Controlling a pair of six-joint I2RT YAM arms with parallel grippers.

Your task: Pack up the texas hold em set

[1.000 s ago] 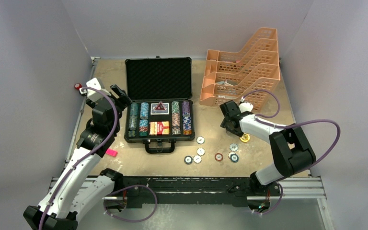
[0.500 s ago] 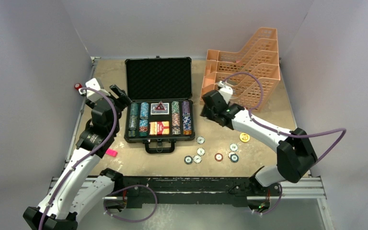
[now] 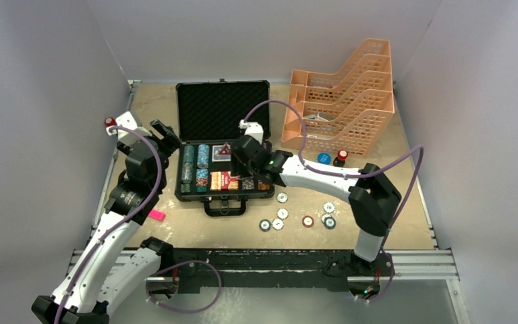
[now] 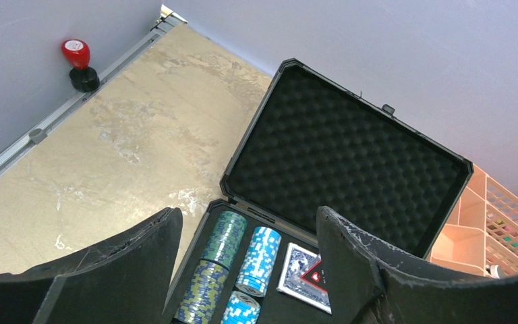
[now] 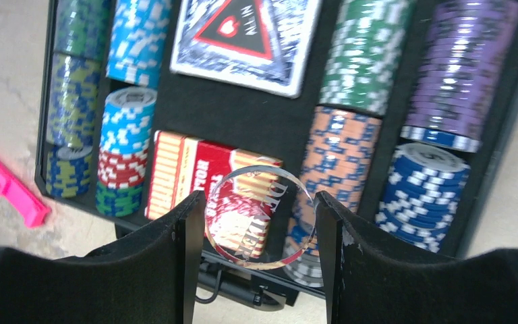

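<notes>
**Surroundings.** A peach tray rack (image 3: pixel 340 101) stands at the far right of the counter (image 3: pixel 195 233), just beside the lid of the briefcase (image 3: pixel 222 111). Several loose chips (image 3: pixel 307 221) lie on the counter to the near right of the case. A pink marker (image 3: pixel 156 215) lies to its near left, and a red-topped knob (image 4: pixel 76 57) sits at the far left edge. The right arm crosses above the right-hand chip rows and hides part of them from above.

**Briefcase.** It sits open at the counter's centre, long axis left to right. The handle (image 3: pixel 224 206) faces the arm bases and the foam lid is raised at the far side. Poker chips (image 5: pixel 364 54) lie on edge in rows running near to far. They flank a blue-backed deck (image 5: pixel 246 37) and a red deck (image 5: pixel 189 179).

**Right pincer** (image 5: pixel 260 219): pinching a clear round dealer button (image 5: pixel 260 202) by its rim, above the red deck.

**Left pincer** (image 4: pixel 247 216): spread, nothing between its fingers, at the case's left side.
</notes>
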